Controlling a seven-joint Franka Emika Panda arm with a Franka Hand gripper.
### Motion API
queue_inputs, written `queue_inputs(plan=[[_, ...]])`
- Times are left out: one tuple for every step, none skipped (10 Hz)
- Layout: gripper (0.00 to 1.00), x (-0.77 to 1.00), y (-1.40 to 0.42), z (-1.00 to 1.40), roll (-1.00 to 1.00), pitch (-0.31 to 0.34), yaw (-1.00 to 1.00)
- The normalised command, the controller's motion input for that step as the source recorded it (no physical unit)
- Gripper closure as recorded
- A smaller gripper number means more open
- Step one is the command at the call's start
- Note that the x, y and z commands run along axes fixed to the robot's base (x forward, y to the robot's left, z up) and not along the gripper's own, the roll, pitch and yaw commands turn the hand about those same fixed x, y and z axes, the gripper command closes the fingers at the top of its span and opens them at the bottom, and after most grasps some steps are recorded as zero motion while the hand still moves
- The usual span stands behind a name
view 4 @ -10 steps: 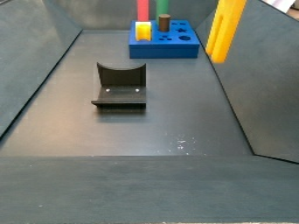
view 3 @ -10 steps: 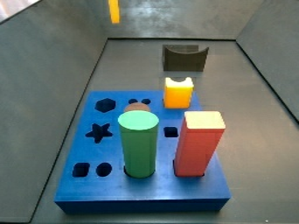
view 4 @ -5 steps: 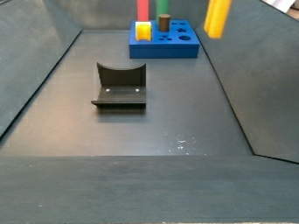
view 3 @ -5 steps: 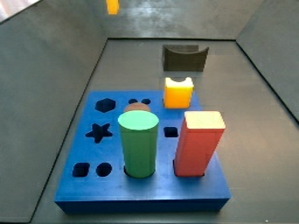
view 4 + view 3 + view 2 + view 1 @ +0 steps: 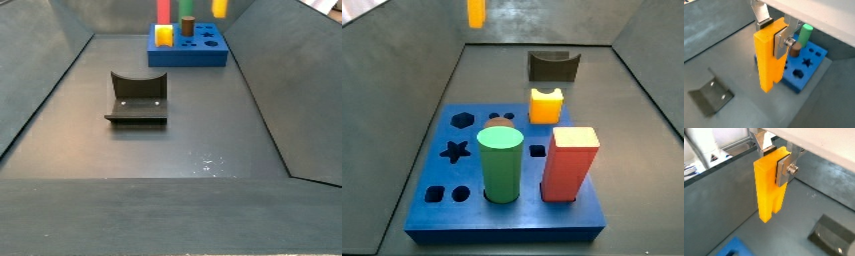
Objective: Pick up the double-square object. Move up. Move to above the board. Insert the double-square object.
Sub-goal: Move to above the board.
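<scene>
Currently mid-transfer: double-square object (image 5: 769, 183) hangs upright, clamped in the gripper (image 5: 777, 165) fingers (image 5: 784, 170). In a side view it is at upper left (image 5: 476, 12), probably still short of the board (image 5: 469, 215). Next: carry over, align, lower into matching hole.

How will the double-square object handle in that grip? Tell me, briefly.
Probably stiff: the double-square object hangs straight from the gripper. Its flat faces suit the fingers, so slipping seems unlikely. Gripped near its top, the long bar might swing if knocked against the board.
</scene>
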Motion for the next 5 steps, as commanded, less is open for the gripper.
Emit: queue_inputs(plan=[[1.00,0.39,-1.00,0.13,0.00,0.121,0.01],[1.00,0.42,-1.00,0.13,0.00,0.143,0.00],[1.00,0.44,-1.00,0.13,0.00,0.143,0.01],[1.00,0.46,-1.00,0.14,0.00,0.143,0.01],[1.00,0.32,-0.65,0.10,0.01,0.139,0.01]])
